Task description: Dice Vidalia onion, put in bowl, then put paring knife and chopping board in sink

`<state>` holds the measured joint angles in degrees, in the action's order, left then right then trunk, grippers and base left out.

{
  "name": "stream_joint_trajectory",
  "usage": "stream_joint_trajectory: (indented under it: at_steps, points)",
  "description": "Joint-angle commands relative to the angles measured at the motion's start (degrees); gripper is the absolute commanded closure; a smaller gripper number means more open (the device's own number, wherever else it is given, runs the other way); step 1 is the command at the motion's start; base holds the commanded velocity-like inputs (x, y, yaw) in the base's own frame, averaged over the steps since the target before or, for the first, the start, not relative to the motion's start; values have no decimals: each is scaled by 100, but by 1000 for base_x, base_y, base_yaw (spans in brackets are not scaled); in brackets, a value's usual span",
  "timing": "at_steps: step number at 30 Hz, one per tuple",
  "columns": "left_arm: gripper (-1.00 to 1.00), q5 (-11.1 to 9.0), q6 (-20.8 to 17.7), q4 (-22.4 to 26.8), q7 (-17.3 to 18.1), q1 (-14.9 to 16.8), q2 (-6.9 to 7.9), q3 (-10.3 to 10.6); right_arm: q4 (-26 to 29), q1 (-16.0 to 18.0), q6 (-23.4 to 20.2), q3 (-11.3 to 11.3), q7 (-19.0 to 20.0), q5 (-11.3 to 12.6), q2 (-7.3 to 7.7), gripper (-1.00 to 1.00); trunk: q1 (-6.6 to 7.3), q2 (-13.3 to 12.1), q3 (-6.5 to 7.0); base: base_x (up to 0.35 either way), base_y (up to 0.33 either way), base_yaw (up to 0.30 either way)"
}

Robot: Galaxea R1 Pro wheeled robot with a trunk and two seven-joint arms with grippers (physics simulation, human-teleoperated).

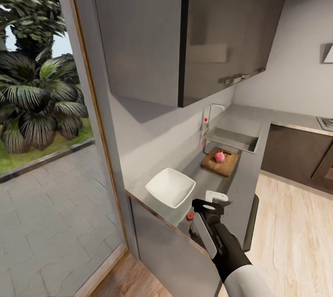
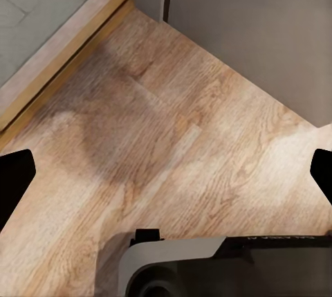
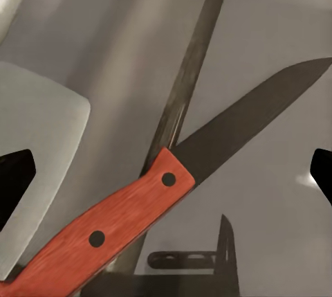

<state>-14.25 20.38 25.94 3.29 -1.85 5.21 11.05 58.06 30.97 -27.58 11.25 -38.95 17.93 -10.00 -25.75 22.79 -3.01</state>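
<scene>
**Right arm over the paring knife, onion already on the board**

Countertop (image 1: 240,181) runs grey along the wall under the dark upper cabinets (image 1: 185,29), dark base units below, wooden floor (image 1: 296,237) to the right. Glass door on the left looks out to paving and palms.

Sink (image 1: 231,139) is at the far end of the run, chrome faucet (image 1: 210,117) with red tips beside it on the wall side. Chopping board (image 1: 220,162) lies flat on the counter just in front of the sink. Vidalia onion (image 1: 219,156) sits on the board, whole, roughly centred.

Bowl (image 1: 170,187) is nearer the camera, white, on the counter, well apart from the board.

Right gripper (image 1: 209,204) hangs over the counter edge just beside the bowl. The bowl's pale reflection (image 3: 38,165) lies near it. In the right wrist view the paring knife (image 3: 173,193) lies on the grey surface, red handle with two rivets, dark blade pointing away; fingertips (image 3: 14,186) sit wide apart at the frame edges, nothing between them touching the knife. Knife handle end shows as a red spot in the head view (image 1: 190,215).

Left gripper (image 2: 166,172) points at the floor, fingers spread, holding nothing.
</scene>
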Motion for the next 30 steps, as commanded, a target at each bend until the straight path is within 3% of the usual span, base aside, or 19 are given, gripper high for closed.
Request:
stream_joint_trajectory:
  at_steps: [1,30]
  points:
    - [-100,-61,8,7,12,0,7,32,6,6,-21,9,-43,36,0,-100,-4,13,-17,0,4,0]
    - [-100,-66,10,7,12,0,7,34,4,6,-20,9,20,35,0,-100,-4,13,-161,0,0,0]
